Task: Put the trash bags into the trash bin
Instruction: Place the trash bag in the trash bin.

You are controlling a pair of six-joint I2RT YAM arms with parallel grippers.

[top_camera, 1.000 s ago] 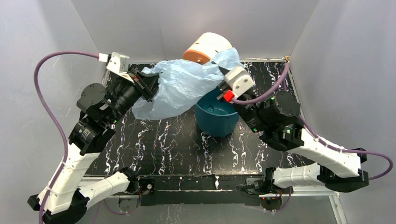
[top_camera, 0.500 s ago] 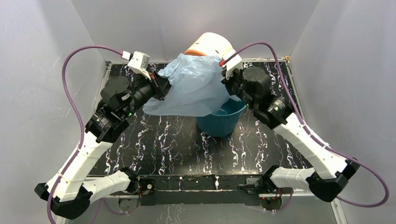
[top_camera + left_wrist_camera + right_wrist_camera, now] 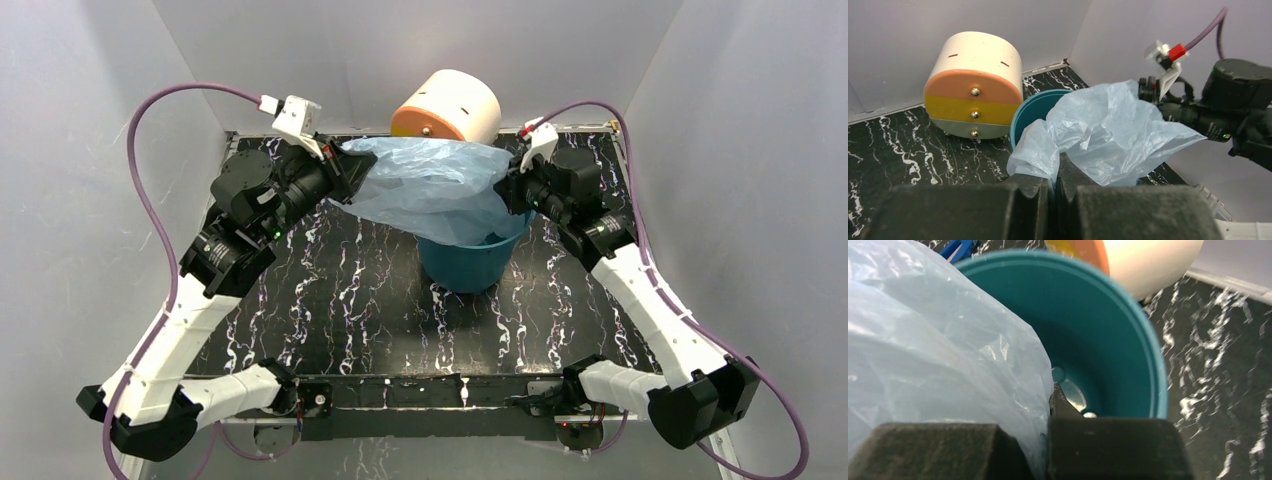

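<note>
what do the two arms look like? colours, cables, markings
Left arm and right arm match: white shells on the lower links, black joints and forearms, green lights. A purple cable runs to each white wrist camera mount; a red connector shows on the right one. Left gripper and right gripper have blocky black fingers.

This is a lab robot cell. Plain grey panels (image 3: 60, 250) box in a black marbled table (image 3: 340, 300) with two cabled arms (image 3: 180, 330) bolted on.

Table (image 3: 330, 300): black top, white marble veining.
Trash bin (image 3: 470, 265): teal, upright, standing right of centre.
Drum (image 3: 447, 107): cream-and-orange, at far edge, just behind the bin.
</note>
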